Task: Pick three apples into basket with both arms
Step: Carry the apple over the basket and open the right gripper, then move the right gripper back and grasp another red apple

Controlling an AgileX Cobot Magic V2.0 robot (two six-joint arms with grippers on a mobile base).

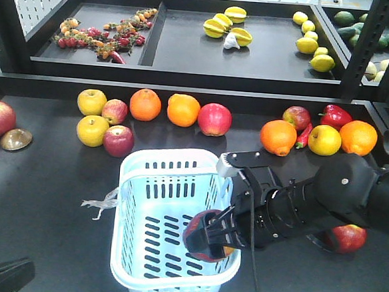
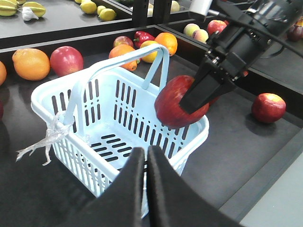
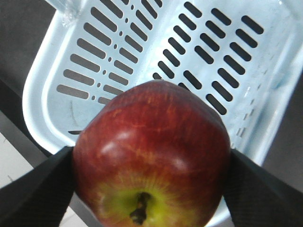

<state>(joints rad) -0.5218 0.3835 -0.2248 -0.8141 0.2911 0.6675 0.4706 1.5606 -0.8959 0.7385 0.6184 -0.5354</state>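
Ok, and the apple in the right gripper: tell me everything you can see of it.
The apple is round and glossy, dark red with fine paler streaks, turning yellow-green around its short brown stem, which faces the wrist camera. It looks whole and unbruised. The right gripper clamps it between two dark fingers on opposite sides. It is low inside the pale blue basket, close to one side wall.

No text, label, brand or number can be read in any of the views. The basket [image 1: 170, 161] and the red apple [image 3: 151, 151] show plain surfaces, with no legible marking on them.
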